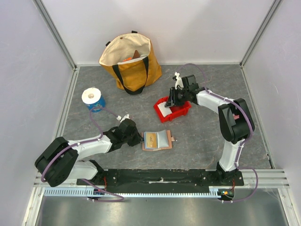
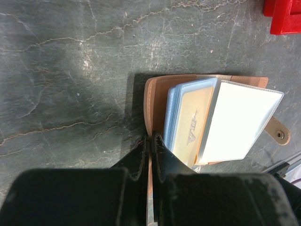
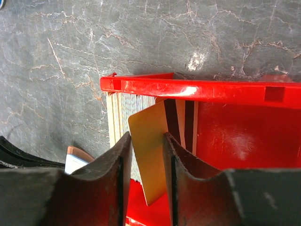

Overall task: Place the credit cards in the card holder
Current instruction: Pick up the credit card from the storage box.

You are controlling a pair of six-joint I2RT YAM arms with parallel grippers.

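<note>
Two arms work at separate spots on the grey table [image 1: 211, 136]. The left gripper [image 2: 150, 141] is clenched on the left edge of the card holder [image 2: 153, 101], pinching the tan leather rim where it meets the table. The holder lies open and flat, its clear sleeves fanned to the right. A yellowish card [image 2: 190, 125] sits in one sleeve, and the snap tab [image 2: 278, 134] sticks out past the far right edge.

The right gripper [image 3: 146, 136] hangs over the red bin [image 3: 188, 88], just inside its rim. Its fingers [image 3: 120, 160] straddle a tilted yellow card [image 3: 148, 160]. Whether they press it, I cannot tell. More credit cards [image 3: 124, 113] stand on edge against the bin's left end.

A strip of bare table separates bin and holder. The yellow tote bag [image 1: 131, 66] stands against the back wall, and the blue-based white roll [image 1: 92, 98] stands near the left wall, both well apart from the grippers.
</note>
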